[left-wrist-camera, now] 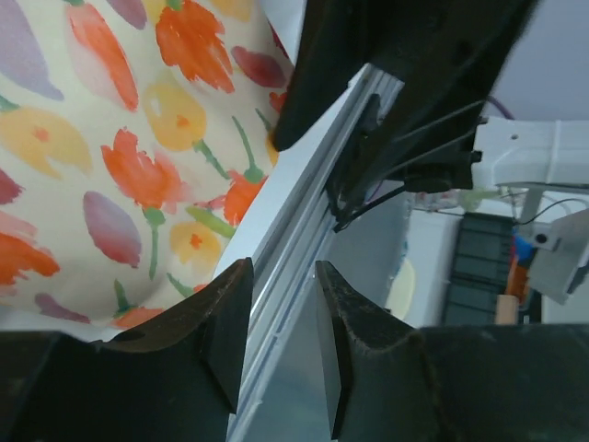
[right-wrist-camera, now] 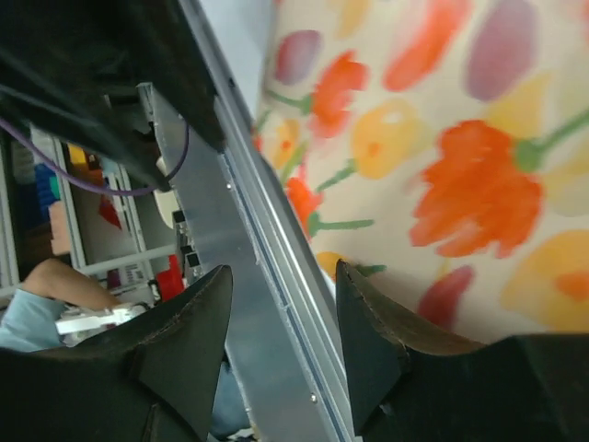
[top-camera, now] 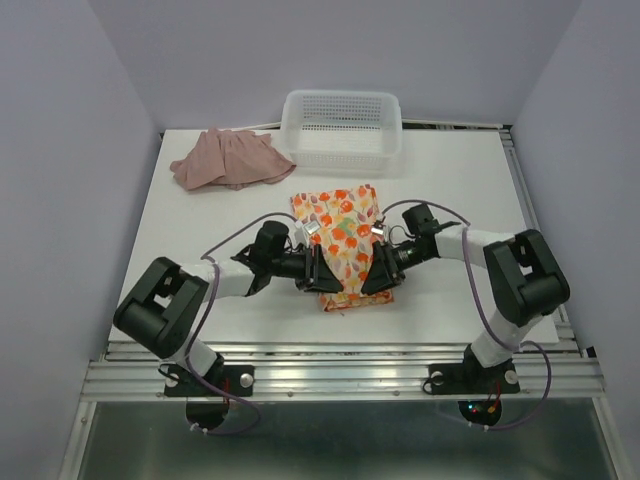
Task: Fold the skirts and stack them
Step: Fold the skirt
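1. Black two-finger left gripper (left-wrist-camera: 281, 281): jaws parted by a narrow gap with nothing between them, set at the near left corner of item 3.
2. Black two-finger right gripper (right-wrist-camera: 283, 276): jaws apart and empty, at the near right corner of item 3.
3. Cream fabric skirt (top-camera: 340, 238) with an orange, red and yellow flower print: lies flat as a long folded strip at mid-table, its near end between the two grippers.
4. Dusty pink ruffled skirt (top-camera: 230, 160): a loose heap at the far left.
5. White plastic mesh basket (top-camera: 340, 150): far centre, just beside item 4.
6. White table (top-camera: 200, 220), with a ribbed aluminium rail (top-camera: 350, 375) along its near edge.
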{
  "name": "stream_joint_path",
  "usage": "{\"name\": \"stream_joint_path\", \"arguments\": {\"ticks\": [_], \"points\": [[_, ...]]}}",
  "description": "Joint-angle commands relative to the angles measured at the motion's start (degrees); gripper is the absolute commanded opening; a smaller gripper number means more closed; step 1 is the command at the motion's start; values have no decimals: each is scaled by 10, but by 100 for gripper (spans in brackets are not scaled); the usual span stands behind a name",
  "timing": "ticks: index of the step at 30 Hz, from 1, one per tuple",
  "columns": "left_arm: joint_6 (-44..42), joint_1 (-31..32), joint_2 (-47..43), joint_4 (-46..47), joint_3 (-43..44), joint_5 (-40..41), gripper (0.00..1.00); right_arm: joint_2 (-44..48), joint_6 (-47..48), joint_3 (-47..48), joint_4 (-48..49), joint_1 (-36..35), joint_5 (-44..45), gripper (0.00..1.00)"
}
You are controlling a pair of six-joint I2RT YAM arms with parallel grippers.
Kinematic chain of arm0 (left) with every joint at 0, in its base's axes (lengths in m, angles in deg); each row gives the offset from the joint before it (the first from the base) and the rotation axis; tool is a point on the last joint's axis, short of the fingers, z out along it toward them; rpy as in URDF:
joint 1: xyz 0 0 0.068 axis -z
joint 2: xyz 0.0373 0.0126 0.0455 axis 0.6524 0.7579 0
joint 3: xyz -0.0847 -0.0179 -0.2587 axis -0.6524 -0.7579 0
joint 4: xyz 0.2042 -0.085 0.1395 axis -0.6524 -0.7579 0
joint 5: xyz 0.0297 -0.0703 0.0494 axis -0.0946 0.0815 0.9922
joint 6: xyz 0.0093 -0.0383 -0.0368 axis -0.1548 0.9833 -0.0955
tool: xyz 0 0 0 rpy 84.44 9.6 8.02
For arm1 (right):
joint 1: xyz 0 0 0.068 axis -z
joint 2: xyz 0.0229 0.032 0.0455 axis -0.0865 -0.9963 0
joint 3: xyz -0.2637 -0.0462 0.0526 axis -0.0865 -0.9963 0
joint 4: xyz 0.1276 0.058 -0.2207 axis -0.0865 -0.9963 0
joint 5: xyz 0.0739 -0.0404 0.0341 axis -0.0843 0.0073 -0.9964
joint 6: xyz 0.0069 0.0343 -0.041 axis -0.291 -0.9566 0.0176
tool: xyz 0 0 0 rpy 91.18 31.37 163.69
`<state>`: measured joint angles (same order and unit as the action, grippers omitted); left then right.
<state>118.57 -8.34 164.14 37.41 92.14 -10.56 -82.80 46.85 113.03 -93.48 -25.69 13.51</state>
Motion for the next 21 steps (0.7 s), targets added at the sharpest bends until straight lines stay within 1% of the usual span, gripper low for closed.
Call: {"name": "stream_joint_path", "arguments": {"ticks": [1,2,4,6,7,9,10,11,13,15,17,18,19,20,21], "points": [[110,-12,35,149,-14,-32,43,-62,-2,-11,3,10,21,52],[109,-19,47,136,-17,-12,43,-95,-4,-11,2,10,22,52],[94,-41,95,104,0,6,42,-120,-7,-6,4,10,34,52],[66,-50,152,70,29,4,42,-150,-13,5,5,10,48,51],[61,-50,170,62,61,-6,42,-158,-14,7,9,10,49,50],[45,-50,212,29,93,-10,42,-177,-26,7,12,10,43,48],[23,-50,220,-6,117,0,42,-180,-31,2,20,10,42,47],[1,-50,233,-66,131,10,42,-181,-33,-1,23,10,39,47],[-33,-52,237,-95,153,34,42,-174,-41,-9,32,10,37,47],[-45,-63,234,-107,160,39,42,-153,-56,-16,49,10,35,46],[-104,-73,230,-132,196,36,41,-131,-62,-31,59,10,28,46],[-144,-75,234,-172,217,30,39,-116,-67,-35,66,10,25,46],[-193,-74,238,-214,279,6,35,-74,-75,-45,73,10,22,47],[-280,-71,242,-255,309,-12,35,-48,-87,-48,82,10,22,47],[-316,-70,235,-330,332,-28,35,-22,-95,-49,97,10,28,48]]}}
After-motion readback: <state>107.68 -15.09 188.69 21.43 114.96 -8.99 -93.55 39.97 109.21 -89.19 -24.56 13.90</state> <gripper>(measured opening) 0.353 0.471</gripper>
